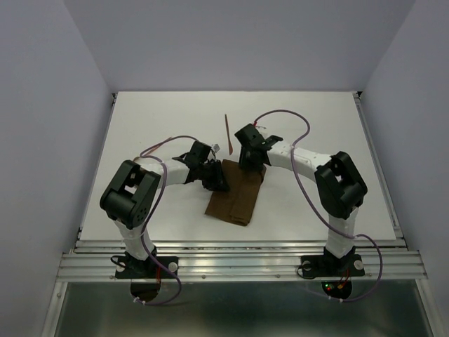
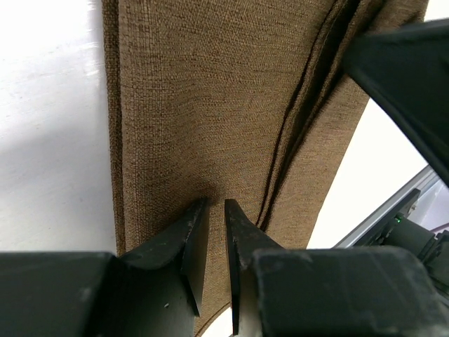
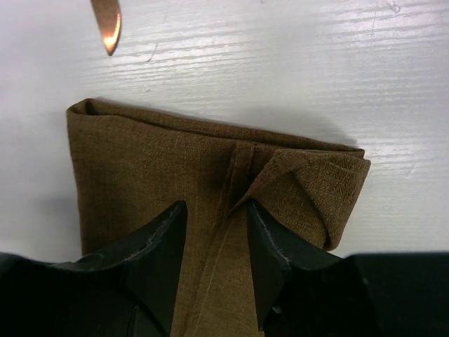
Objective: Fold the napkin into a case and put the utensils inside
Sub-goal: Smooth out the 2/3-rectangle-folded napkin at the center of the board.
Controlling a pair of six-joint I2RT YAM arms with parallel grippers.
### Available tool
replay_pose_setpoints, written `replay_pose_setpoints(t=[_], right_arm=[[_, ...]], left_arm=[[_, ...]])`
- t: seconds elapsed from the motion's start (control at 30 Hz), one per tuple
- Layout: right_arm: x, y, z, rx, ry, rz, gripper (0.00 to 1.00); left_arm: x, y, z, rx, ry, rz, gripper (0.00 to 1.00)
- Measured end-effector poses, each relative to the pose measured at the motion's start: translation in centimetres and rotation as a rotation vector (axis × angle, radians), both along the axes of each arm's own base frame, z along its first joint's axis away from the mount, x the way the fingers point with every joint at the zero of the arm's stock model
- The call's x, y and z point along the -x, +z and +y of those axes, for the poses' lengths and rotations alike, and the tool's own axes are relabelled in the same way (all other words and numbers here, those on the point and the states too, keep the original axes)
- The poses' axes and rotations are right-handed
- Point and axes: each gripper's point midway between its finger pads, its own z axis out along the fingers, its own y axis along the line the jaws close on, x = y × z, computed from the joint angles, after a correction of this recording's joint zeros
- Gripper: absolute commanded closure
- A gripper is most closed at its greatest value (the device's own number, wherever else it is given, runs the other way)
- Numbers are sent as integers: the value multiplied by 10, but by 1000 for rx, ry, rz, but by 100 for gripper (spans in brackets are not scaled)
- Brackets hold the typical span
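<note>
left gripper [image 2: 215,203]: jaws nearly together on the napkin [image 2: 210,105], pinch unclear. right gripper [image 3: 216,208]: jaws spread astride its seam. keep layers aligned while creasing.

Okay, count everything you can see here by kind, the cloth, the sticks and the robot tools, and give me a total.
Dark brown folded napkin: 1
Reddish-brown utensils: 2 in view
Tools: 2, the left tool and the right tool
Total: 5
</note>
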Motion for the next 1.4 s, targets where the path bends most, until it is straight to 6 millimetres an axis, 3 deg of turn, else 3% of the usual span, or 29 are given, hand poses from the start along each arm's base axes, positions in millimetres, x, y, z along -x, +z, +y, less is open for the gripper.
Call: replay_pose_setpoints(t=[0.17,0.4,0.57,0.73,0.77,0.93,1.4], right_arm=[[0,-18,-10,69,-37,32,58],[3,-26,-22,124,-64,48,63],[4,-31,-25,142,-68,54,75],[3,-30,-25,149,-68,51,81],[3,-30,-24,149,-66,49,87],[2,-27,-21,150,-55,40,99],[7,-22,-3,148,1,19,99]], left_arm=[[-1,0,-2,12,-5,-4,73],[-1,0,-3,16,-6,-7,73],[-1,0,-3,17,-7,-7,73],[-1,0,-3,17,-7,-7,73],[-1,0,-3,17,-7,-7,73],[-1,1,-3,18,-7,-7,73],[-1,0,-3,18,-9,-7,73]])
